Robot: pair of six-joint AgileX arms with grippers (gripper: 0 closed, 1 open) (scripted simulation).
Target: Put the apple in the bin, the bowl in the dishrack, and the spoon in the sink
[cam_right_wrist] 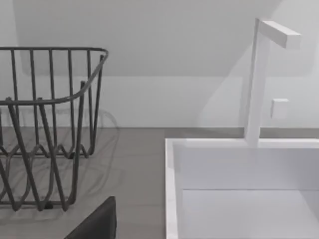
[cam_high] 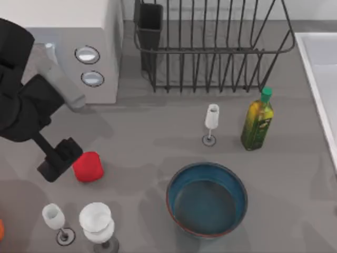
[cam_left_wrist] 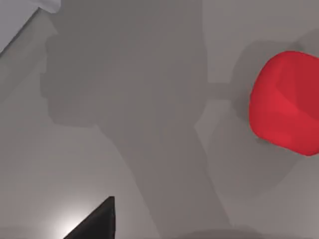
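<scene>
Apple [cam_high: 88, 167] sits on the worktop [cam_high: 158, 137] at its left, just beside my left hand [cam_high: 59, 159], which hangs low to reach it, though I cannot tell whether that hand is apart.

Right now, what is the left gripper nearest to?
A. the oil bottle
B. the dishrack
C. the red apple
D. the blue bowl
C: in the top view the left gripper sits right beside the apple at the table's left, far from the bowl.
</scene>
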